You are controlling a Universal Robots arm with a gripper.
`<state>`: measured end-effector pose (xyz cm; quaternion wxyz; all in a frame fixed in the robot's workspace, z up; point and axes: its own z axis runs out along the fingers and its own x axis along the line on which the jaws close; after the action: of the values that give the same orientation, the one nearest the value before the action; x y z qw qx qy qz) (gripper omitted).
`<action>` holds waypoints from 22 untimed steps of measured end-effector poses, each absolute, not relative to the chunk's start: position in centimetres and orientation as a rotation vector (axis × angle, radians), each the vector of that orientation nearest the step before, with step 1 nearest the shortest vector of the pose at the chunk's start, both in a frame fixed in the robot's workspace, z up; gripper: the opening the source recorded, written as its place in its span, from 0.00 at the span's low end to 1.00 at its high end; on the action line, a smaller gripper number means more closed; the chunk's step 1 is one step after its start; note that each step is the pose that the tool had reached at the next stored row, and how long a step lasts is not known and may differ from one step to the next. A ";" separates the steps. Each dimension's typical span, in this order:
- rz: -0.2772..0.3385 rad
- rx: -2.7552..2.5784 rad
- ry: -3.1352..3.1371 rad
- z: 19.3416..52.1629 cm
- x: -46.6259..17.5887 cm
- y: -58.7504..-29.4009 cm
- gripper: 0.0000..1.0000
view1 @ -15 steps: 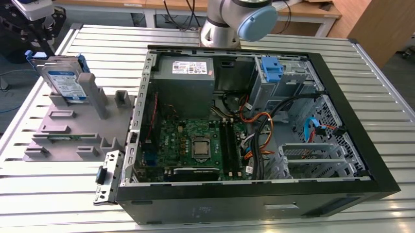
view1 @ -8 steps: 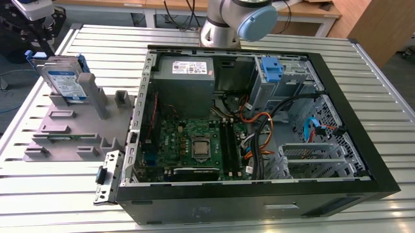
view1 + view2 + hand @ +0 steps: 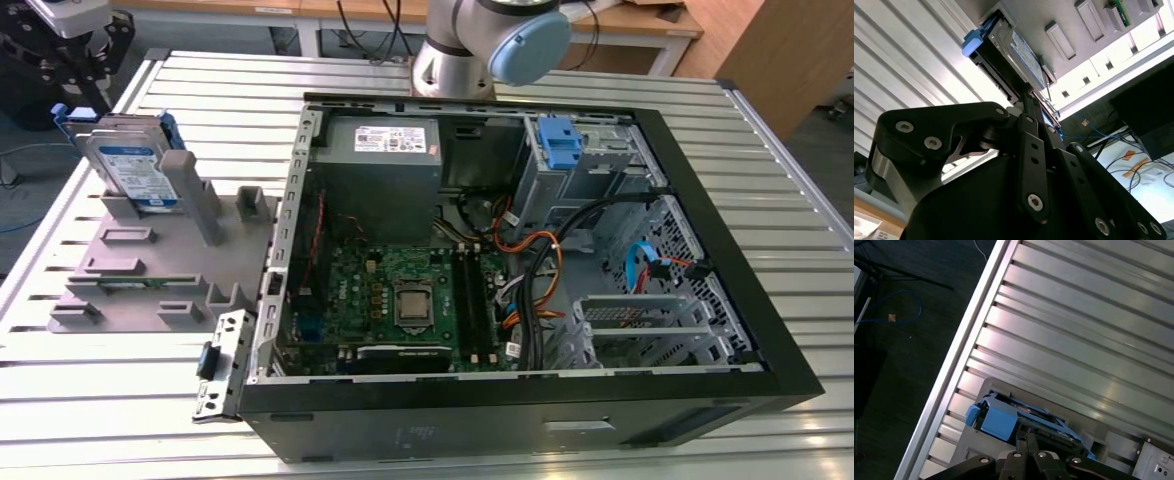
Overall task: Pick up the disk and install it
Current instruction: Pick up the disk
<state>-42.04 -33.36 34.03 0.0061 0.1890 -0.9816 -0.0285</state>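
Off at the exterior view's left, the disk (image 3: 134,165) stands upright in a grey holder (image 3: 134,265) on the ribbed desk (image 3: 200,70), beside the open computer case (image 3: 787,380). In the first wrist view I see my tool (image 3: 1026,442) close over the disk's blue carrier edge. I cannot tell how far it is open.

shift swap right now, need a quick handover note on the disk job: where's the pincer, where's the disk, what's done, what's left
Pincer: close over the disk, by its blue-framed edge; I can't tell whether they touch.
Disk: upright in the grey holder on the table, to the exterior view's left of the open computer case.
Done: nothing that shows; the disk is not lifted.
Left: the pickup and the install into the case.
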 end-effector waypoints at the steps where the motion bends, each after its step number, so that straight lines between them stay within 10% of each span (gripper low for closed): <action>1: -0.089 0.612 -3.067 34.0 -42.0 -33.4 0.11; 22: -0.079 0.984 -2.961 34.0 -42.0 -33.4 0.11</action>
<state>-42.04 -33.36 33.98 0.0103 0.3152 -0.9486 -0.0252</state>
